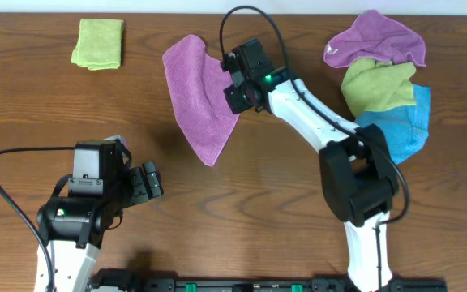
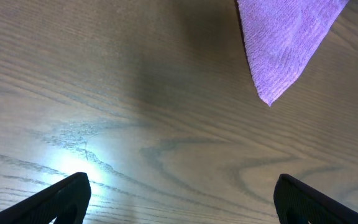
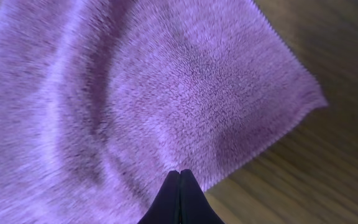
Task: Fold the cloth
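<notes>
A purple cloth [image 1: 197, 89] lies spread on the wooden table, upper middle, its lower corner pointing toward me. My right gripper [image 1: 235, 85] is at the cloth's right edge. In the right wrist view its fingers [image 3: 180, 173] are pressed together on the edge of the purple cloth [image 3: 166, 93], which looks rumpled there. My left gripper [image 1: 152, 180] is open and empty, low on the left, apart from the cloth. In the left wrist view the open fingers [image 2: 182, 179] frame bare wood, with the cloth's corner [image 2: 284, 43] ahead to the upper right.
A folded green cloth [image 1: 98, 44] lies at the far left. A pile at the far right holds another purple cloth [image 1: 375, 40], a green cloth [image 1: 377, 85] and a blue cloth [image 1: 404, 122]. Black cables trail from both arms.
</notes>
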{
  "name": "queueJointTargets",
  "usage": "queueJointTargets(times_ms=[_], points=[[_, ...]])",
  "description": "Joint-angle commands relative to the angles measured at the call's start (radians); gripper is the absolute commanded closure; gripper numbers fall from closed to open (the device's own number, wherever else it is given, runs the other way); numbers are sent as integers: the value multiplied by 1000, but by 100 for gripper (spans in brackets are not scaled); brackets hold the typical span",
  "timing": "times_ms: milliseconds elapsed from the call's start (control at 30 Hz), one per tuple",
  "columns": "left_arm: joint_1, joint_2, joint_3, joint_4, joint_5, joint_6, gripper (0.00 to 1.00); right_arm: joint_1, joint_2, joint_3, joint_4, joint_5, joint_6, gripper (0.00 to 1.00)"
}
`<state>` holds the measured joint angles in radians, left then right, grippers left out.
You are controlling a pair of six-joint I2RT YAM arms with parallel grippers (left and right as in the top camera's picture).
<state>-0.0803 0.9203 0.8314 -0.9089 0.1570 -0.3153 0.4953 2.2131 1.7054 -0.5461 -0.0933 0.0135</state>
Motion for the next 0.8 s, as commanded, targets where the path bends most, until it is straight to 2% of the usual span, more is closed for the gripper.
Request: queueJointTargets(times_ms=[0,300,433,533,667,767], points=[[3,1,2,1,0,-8,5,-6,14,-2,35,8,-31,99],[3,1,2,0,-3,-7,5,-10,124,-2,198,19,-56,99],[3,1,2,-3,-3,-7,5,-11,151,-2,196,31,-56,99],[3,1,2,-6,-3,-7,5,-22,162,-2,180,177,-52,99],[3,1,2,-10,-3,-7,5,-64,162,-2,132,266,-50,99],[3,1,2,-11,-3,-7,5,-129,162,-2,82,328,21,99]])
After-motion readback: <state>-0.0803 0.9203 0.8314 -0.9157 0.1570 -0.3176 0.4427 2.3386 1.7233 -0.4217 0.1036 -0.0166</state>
